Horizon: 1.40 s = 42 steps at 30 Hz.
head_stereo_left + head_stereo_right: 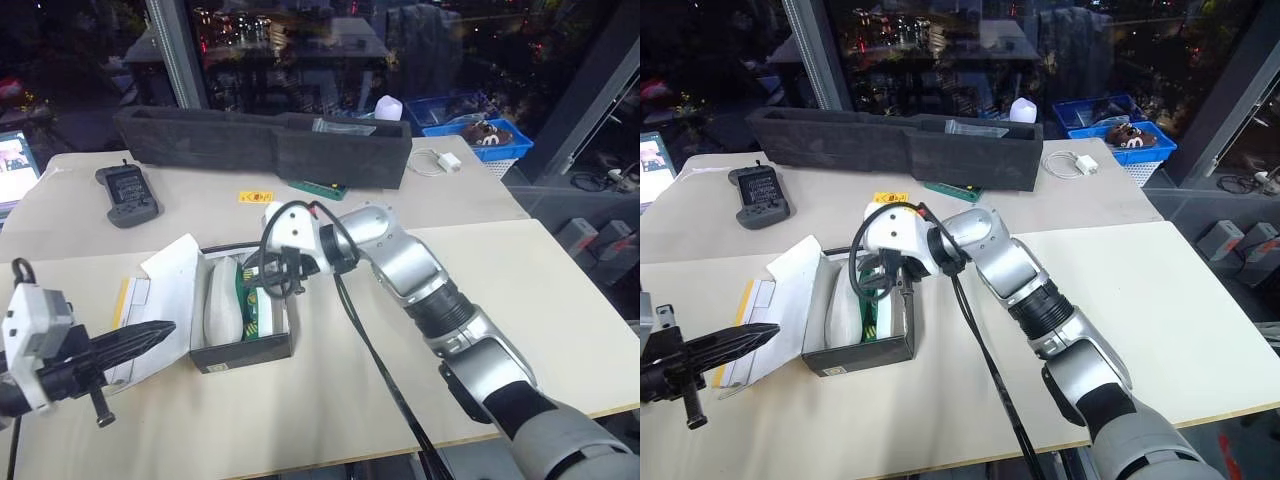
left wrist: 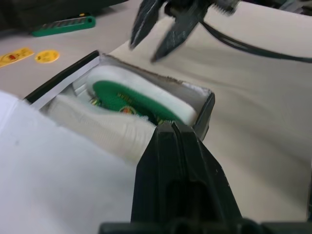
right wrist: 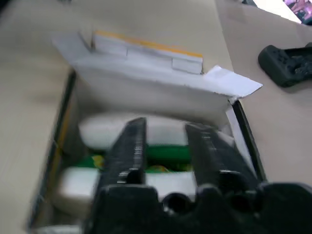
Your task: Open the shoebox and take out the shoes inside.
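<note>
Head views: the shoebox (image 1: 243,345) sits open on the pale table (image 1: 560,300), lid flap folded out to the robot's left, the shoes (image 1: 232,300) lying inside. The right gripper (image 1: 283,281) hangs over the box's far end; the left gripper (image 1: 140,338) hovers just left of the box, above the flap. A dark foam tray (image 1: 270,145) and a handheld controller (image 1: 128,193) lie further back.

Left wrist view: left fingers (image 2: 178,161) pressed together, empty, a green-and-white shoe beyond them.

Right wrist view: right fingers (image 3: 131,146) parted above the shoes, grasping nothing.
</note>
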Tool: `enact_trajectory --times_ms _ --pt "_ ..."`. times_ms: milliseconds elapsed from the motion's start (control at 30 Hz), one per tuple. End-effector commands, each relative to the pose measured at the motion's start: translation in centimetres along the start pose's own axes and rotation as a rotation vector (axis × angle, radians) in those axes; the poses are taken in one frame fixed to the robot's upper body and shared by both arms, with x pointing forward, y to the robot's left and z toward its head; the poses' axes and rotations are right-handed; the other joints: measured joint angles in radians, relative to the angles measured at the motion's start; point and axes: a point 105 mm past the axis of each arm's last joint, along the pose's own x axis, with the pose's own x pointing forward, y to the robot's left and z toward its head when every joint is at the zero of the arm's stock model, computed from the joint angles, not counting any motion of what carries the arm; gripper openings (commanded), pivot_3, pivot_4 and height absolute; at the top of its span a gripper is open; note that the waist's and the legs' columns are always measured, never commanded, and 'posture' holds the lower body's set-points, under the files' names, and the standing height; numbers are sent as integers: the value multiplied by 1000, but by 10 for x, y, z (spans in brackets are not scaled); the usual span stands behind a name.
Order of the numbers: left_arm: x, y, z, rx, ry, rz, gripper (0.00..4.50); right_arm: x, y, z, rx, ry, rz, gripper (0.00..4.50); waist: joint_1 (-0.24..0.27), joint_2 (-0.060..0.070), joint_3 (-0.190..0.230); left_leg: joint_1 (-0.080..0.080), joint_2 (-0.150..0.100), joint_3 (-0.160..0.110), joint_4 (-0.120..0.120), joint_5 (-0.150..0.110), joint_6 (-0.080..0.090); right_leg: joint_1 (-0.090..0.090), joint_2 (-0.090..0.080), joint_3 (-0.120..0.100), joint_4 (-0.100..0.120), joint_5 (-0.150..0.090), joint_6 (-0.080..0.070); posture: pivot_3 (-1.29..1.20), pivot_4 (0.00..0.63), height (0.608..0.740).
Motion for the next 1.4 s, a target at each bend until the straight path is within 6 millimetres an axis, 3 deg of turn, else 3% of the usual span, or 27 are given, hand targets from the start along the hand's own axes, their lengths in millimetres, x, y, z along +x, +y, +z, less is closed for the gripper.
enact_trajectory --times_ms 33,67,167,300,467,667,900,1033,1167,1400 --pt "1 3 2 18 4 3 0 -3 -14 22 -251 -21 -66 3192 -1 0 0 0 0 0 0 0 0 0 0 0 0 0 0 0 150 738" --pt "2 3 2 18 4 -1 0 -3 -9 26 -316 -31 -26 3506 -1 0 0 0 0 0 0 0 0 0 0 0 0 0 0 0 150 738" --pt "4 3 2 16 5 -12 0 -3 -2 31 -566 3 34 3506 1 0 0 0 0 0 0 0 0 0 0 0 -1 -1 -1 0 150 738" --pt "5 3 2 13 2 -19 0 1 7 35 -754 1 131 3506 1 0 0 0 0 1 0 0 1 1 0 0 -2 -2 -2 0 150 738" --pt "6 2 4 10 -2 -27 0 8 19 24 -914 27 257 3506 1 0 0 0 1 1 0 0 1 1 1 0 -2 -2 -3 0 150 738" --pt "6 0 4 3 -4 -28 0 9 21 17 -1001 48 320 3506 1 0 0 2 2 1 0 0 0 1 1 0 -1 -3 -5 0 150 738" --pt "7 -1 3 -1 -6 -29 0 2 8 11 -1071 119 341 3506 1 0 0 3 2 1 0 0 0 1 2 0 0 -3 -6 0 150 738" --pt "8 -1 3 1 -11 -31 0 5 10 -5 -1084 166 364 3506 2 0 0 3 2 1 0 0 0 1 2 0 0 -4 -6 0 150 738" --pt "9 0 4 1 -14 -34 0 14 17 -22 -1075 188 388 3506 1 0 0 3 2 1 0 0 0 1 2 1 0 -4 -6 0 150 738" --pt "10 0 5 2 -18 -35 0 32 49 -57 -1038 200 499 3506 3 -1 0 5 2 1 -1 0 0 3 1 1 0 -4 -6 0 150 738"
